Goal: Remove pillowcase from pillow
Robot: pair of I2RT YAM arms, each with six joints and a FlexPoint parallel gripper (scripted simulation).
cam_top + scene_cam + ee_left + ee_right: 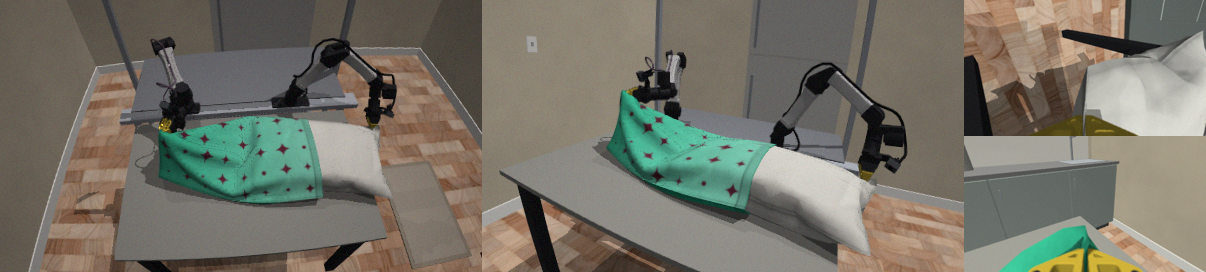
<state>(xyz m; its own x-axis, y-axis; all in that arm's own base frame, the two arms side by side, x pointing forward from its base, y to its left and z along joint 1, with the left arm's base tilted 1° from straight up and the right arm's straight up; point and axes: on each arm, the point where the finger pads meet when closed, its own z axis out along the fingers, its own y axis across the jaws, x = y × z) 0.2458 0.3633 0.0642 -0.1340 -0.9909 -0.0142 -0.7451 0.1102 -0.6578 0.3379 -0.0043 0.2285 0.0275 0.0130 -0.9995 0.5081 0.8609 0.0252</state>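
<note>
The green pillowcase (265, 165) (682, 150) (1046, 245) with dark red stars covers the pillow's larger part; its closed end is slack and raised at a corner. The bare end of the white pillow (347, 157) (802, 195) (1134, 91) sticks out of the open hem and hangs past the table's edge. My left gripper (372, 124) (866, 176) (1084, 121), on the right in the top and exterior views, is shut on the pillow's rear corner. My right gripper (165, 127) (629, 92) (1085, 254), on the left there, is shut on the pillowcase's closed-end corner, above the table. The pillow's covered end is hidden.
The grey table (240, 230) (632, 215) extends in front of the cloth. A rail (235, 109) runs behind it, between the arm bases. A flat beige mat (430, 215) lies on the floor at the right. Grey cabinets (1037, 203) stand beyond the table.
</note>
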